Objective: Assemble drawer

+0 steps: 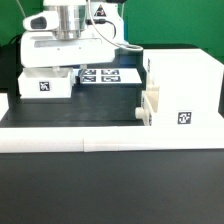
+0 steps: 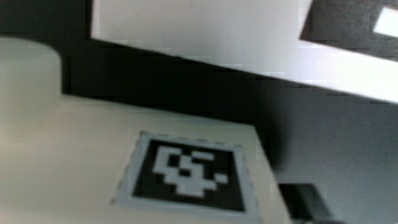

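Note:
The tall white drawer shell [image 1: 186, 88] stands at the exterior view's right, with a tag on its front. One knobbed tray [image 1: 150, 106] sits partly inside its lower opening. The second tray [image 1: 45, 86] rests on the table at the exterior view's left, tag facing front. My gripper [image 1: 62, 66] is directly over this tray and down around its sides. In the wrist view the tray's tagged face [image 2: 187, 172] fills the lower left of the frame. One dark finger [image 2: 306, 202] shows just beside the tray's edge. The other finger is hidden, so I cannot tell whether the jaws press on the tray.
The marker board [image 1: 101, 74] lies flat behind the left tray, between it and the shell. A long low white border wall [image 1: 110, 137] runs along the front of the parts. Dark table lies in front of the wall.

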{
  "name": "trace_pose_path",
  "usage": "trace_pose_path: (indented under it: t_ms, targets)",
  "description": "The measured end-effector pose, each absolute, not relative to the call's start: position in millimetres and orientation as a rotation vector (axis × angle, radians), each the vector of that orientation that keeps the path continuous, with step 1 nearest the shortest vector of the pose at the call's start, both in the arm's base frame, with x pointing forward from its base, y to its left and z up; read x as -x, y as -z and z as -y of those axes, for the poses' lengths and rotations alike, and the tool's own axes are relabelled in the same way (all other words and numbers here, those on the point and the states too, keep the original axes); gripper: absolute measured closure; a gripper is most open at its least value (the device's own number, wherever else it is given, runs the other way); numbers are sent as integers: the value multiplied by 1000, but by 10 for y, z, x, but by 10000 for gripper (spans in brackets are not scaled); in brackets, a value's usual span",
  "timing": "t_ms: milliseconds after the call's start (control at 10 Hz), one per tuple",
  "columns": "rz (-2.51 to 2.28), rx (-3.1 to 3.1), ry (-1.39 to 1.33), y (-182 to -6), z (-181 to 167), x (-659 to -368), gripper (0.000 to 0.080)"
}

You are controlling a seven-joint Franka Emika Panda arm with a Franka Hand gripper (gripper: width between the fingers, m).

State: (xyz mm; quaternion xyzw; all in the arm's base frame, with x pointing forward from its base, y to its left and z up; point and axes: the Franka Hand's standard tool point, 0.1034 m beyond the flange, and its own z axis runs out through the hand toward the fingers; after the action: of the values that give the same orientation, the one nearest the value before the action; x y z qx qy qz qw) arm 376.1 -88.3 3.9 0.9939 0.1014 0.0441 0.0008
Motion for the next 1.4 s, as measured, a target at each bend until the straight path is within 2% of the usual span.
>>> trace_pose_path:
  t_ms: [100, 200, 300, 900, 1400]
  targets:
    - [-318, -3121, -138, -39, 882, -3761, 714]
    - [-320, -3121, -138, -39, 882, -3762, 714]
    - [-320, -3121, -138, -39, 882, -3762, 758]
    - [-331, -3127, -122, -44, 862, -3769, 758]
    - [-464, -3137, -107, -474, 581, -4243, 757]
